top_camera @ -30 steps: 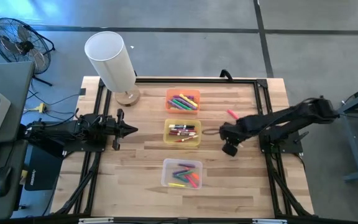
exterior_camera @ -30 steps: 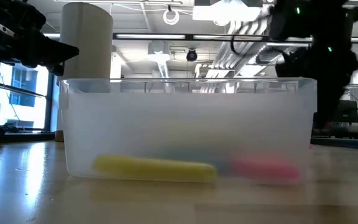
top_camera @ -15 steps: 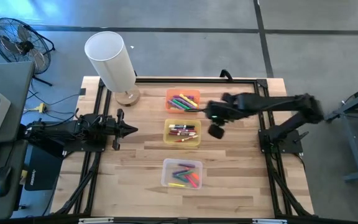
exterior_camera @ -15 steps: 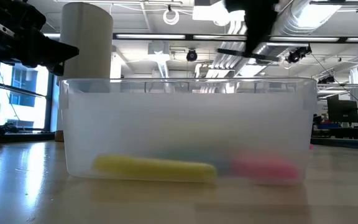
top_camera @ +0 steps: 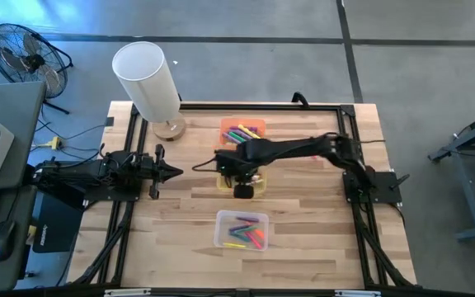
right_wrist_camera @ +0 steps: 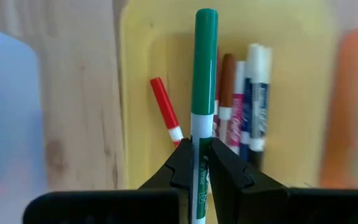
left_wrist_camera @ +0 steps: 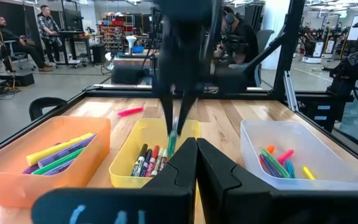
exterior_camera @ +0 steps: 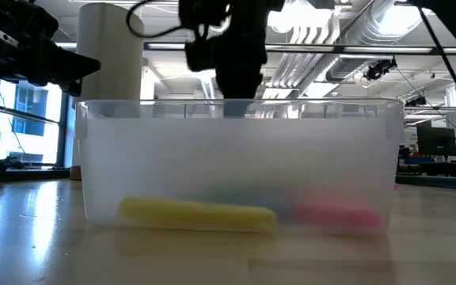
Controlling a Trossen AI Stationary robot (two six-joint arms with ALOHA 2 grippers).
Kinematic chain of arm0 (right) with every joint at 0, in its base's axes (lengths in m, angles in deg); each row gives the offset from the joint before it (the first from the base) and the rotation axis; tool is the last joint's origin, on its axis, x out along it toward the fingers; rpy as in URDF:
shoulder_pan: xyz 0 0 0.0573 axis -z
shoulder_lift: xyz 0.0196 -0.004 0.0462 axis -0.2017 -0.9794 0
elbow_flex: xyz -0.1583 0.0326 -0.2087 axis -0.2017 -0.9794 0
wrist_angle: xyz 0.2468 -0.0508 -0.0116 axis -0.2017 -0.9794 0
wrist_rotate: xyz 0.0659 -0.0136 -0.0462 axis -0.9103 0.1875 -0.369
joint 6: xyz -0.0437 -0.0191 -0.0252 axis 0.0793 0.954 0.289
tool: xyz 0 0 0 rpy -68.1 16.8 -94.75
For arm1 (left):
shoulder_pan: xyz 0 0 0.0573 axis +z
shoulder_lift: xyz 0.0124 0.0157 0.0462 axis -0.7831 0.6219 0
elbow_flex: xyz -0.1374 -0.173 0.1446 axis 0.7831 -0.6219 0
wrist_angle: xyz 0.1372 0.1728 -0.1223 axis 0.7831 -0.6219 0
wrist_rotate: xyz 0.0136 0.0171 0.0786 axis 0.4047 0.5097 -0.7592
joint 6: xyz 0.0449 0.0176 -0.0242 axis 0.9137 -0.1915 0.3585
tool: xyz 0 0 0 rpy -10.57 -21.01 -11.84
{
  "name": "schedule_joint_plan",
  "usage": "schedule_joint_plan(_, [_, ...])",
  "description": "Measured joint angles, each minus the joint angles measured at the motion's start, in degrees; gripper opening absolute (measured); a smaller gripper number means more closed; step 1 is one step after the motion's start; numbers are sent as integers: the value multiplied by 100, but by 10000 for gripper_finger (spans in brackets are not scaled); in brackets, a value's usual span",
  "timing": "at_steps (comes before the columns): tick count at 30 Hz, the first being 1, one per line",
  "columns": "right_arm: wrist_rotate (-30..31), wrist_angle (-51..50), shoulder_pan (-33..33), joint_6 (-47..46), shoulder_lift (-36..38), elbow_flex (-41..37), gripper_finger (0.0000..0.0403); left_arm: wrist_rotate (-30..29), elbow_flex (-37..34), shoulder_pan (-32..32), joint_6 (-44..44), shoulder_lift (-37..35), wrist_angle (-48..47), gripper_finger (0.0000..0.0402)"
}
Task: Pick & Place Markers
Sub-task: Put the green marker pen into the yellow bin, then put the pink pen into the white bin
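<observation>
Wooden bench (top_camera: 303,247), three bins in a row.
Your right gripper (right_wrist_camera: 199,163) is pinching a green marker (right_wrist_camera: 202,74) over the yellow bin (top_camera: 223,183); you're placing next, so spread the fingers. The left gripper (left_wrist_camera: 196,163), pressed together, is waiting left.

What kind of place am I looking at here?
Probably a robotics lab or workshop. Two robot arms are mounted at a wooden table with bins of markers, the right gripper holds a green marker, and people sit among desks and equipment behind.
</observation>
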Motion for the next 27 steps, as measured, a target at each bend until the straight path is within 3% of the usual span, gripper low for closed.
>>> schedule_joint_plan(5, [-134, 12, 105, 37, -499, 0, 21, -1, 0, 0, 0, 0, -1, 1])
schedule_joint_plan(16, [-357, 282, 252, -346, -519, -199, 76, -3, 0, 0, 0, 0, -2, 1])
schedule_joint_plan(22, [-313, 276, 280, -460, -179, -212, 53, -3, 0, 0, 0, 0, -2, 1])
schedule_joint_plan(27, [-193, 550, 490, -530, 808, -550, 14, -3, 0, 0, 0, 0, -1, 1])
